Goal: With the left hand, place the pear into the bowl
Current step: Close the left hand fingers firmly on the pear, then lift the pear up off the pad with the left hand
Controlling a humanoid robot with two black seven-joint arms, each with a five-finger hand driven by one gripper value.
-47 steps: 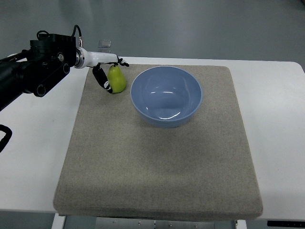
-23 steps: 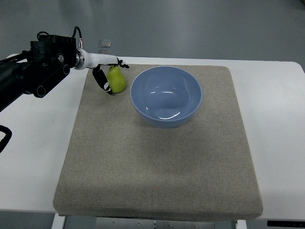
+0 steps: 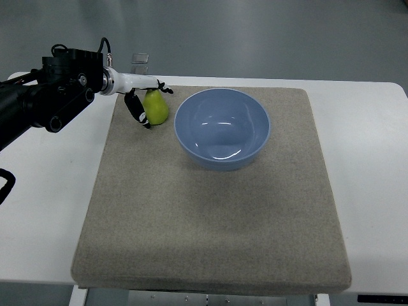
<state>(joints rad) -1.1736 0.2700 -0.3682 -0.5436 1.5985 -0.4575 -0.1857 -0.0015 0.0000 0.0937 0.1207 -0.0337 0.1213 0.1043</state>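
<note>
A white, smooth-topped table point(image 3: 373, 191) with rounded corners carries the scene. A large, square, grey-beige felt mat point(image 3: 210, 217) lies flat on it, covering most of the middle and reaching close to the near edge. Bare white tabletop shows on both sides of the mat and in a narrow strip along its far edge.

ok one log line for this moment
left hand fingers around pear | pear on mat, left of bowl | bowl empty | right hand not in view
</note>
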